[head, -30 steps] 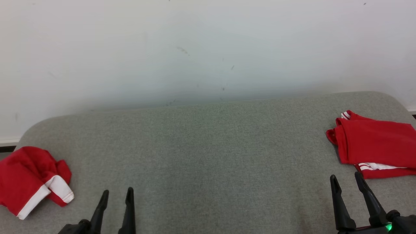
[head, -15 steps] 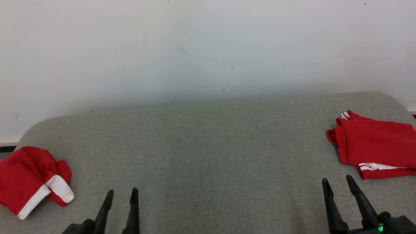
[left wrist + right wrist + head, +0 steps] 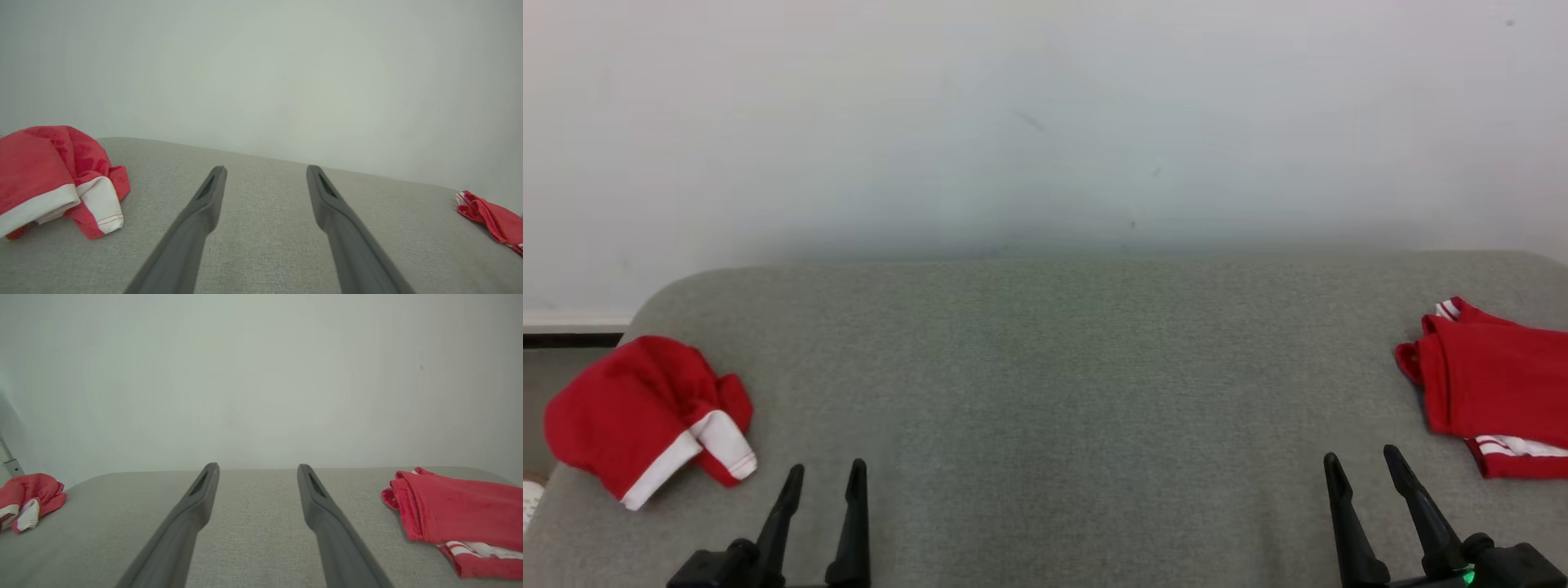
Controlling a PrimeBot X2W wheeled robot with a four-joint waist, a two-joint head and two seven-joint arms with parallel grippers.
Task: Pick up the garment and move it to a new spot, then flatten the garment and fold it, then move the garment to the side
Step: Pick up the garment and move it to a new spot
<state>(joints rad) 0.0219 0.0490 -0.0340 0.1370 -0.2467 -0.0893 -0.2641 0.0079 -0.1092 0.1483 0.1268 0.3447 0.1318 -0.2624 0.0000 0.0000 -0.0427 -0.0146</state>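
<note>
Markings: crumpled red garment (image 3: pixel 645 412) shows a broad white band along one edge. Folded red garment (image 3: pixel 1499 384) shows thin white stripes at its far corner and on the layer peeking out beneath.

Positions: the crumpled garment sits at the left end of the grey padded top (image 3: pixel 1078 367), toward the far corner. The folded garment lies flat at the right end, well apart from it. A pale wall (image 3: pixel 1013 122) stands behind the top's far edge.

Tools: left gripper (image 3: pixel 826 465) is at the front edge, just right of the crumpled garment, fingers spread and holding nothing. Right gripper (image 3: pixel 1361 453) is at the front edge, just left of the folded garment, also spread and empty.

Change versus a second ago: the head camera has turned leftward, so both garments sit further right in the head view. They keep their places on the top. The right gripper has drawn slightly away from the folded garment.
</note>
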